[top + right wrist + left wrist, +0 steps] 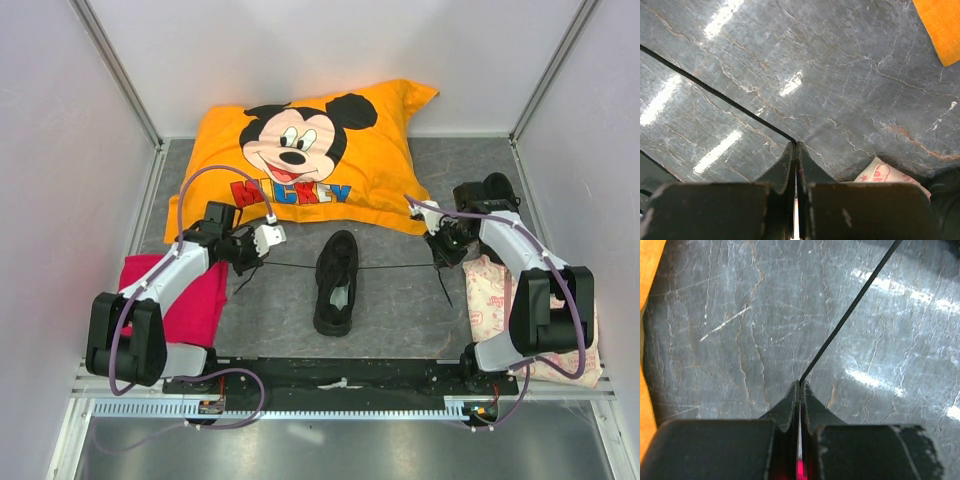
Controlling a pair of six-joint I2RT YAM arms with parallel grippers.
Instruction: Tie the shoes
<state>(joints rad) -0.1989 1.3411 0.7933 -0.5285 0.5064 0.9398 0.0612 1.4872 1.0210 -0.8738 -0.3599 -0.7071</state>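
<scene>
The black low-top lace-up shoe [337, 283] lies in the centre of the frame, on the grey marbled table [400, 310]. My left end effector [250, 262] is closed on the left thin black lace [290, 265]. My right end effector [440, 262] is closed on the right thin black lace [395, 267]. Both laces are stretched straight sideways.

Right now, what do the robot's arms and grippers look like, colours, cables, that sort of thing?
The left arm and right arm match: pale grey links between chunky black joints, each with a looping purple cable. A white block sits at the left wrist. The left gripper and right gripper have black fingers tapering to thin tips; a red glow shows between the left pair.
</scene>
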